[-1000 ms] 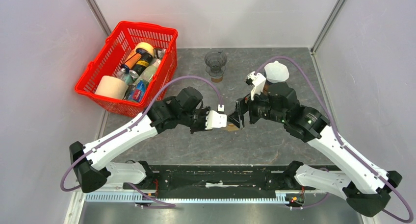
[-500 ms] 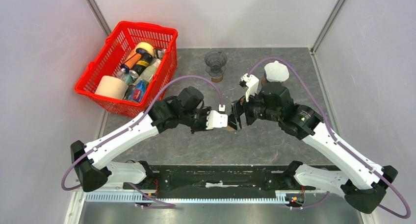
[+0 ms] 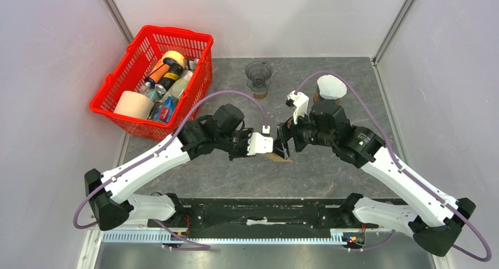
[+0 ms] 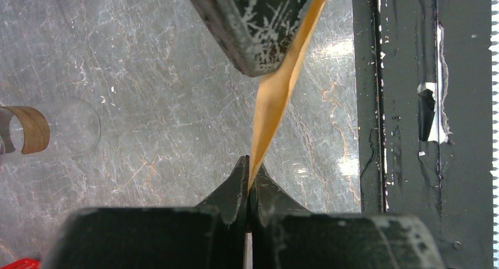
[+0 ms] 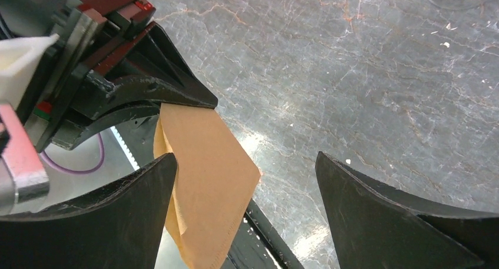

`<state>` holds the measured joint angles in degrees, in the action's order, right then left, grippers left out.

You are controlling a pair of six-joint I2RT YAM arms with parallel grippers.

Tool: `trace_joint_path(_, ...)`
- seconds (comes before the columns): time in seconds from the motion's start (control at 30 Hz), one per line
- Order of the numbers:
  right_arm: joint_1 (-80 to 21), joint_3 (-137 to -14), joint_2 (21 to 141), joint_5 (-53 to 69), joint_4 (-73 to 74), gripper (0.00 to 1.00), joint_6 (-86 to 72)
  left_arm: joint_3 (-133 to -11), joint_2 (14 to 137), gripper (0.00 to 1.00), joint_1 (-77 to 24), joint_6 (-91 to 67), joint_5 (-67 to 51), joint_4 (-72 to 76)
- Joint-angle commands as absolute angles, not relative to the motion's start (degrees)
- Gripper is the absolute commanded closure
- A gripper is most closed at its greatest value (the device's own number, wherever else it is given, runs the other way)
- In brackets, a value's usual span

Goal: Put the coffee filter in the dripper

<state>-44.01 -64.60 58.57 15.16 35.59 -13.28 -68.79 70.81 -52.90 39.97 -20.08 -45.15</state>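
From above, the left gripper (image 3: 273, 152) and right gripper (image 3: 285, 144) hide most of the coffee filter (image 3: 280, 158); only 1 brown corner shows. In the left wrist view the dripper (image 4: 36, 131) runs off the left edge

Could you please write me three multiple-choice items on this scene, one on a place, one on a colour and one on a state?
1. Where does the dripper stand?
A. on the table, right of the red basket
B. inside the basket
C. held in the air
2. What colour is the coffee filter?
A. white
B. blue
C. brown
3. How is the right hand?
A. shut on the filter
B. open
C. shut and empty
Answers: 1 A, it stands on the table's far side, beside the basket; 2 C, the sheet that the left hand pinches is brown; 3 B, its jaws stand wide apart.
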Motion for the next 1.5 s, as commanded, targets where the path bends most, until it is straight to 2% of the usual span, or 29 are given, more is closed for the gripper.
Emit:
trace_joint_path(0.0, -44.0, -63.9, 58.1, 17.3, 34.9, 0.05, -11.9, -71.6, 69.5, 0.98, -53.3, 40.0, -21.3, -45.2)
trace_joint_path(0.3, -44.0, -63.7, 57.6, 19.1, 35.3, 0.05, -12.3, -72.5, 71.0, 0.98, -53.2, 38.1, -19.9, -45.3)
trace_joint_path(0.67, -44.0, -62.5, 56.3, 17.0, 39.2, 0.09, -12.6, -72.4, 70.1, 0.98, -53.3, 38.0, -19.7, -45.2)
trace_joint_path(0.9, -44.0, -65.8, 55.2, 16.9, 38.6, 0.09, -17.0, -72.2, 70.5, 0.98, -53.3, 38.5, -19.7, -45.3)
trace_joint_path(1.1, -44.0, -67.3, 51.4, 9.4, 38.9, 0.08, -20.0, -71.7, 70.9, 0.98, -53.2, 39.6, -20.0, -45.9)
trace_joint_path(1.47, -44.1, -67.4, 52.3, 10.0, 43.4, 0.10, -15.3, -71.5, 70.2, 0.98, -53.2, 40.3, -20.1, -45.9)
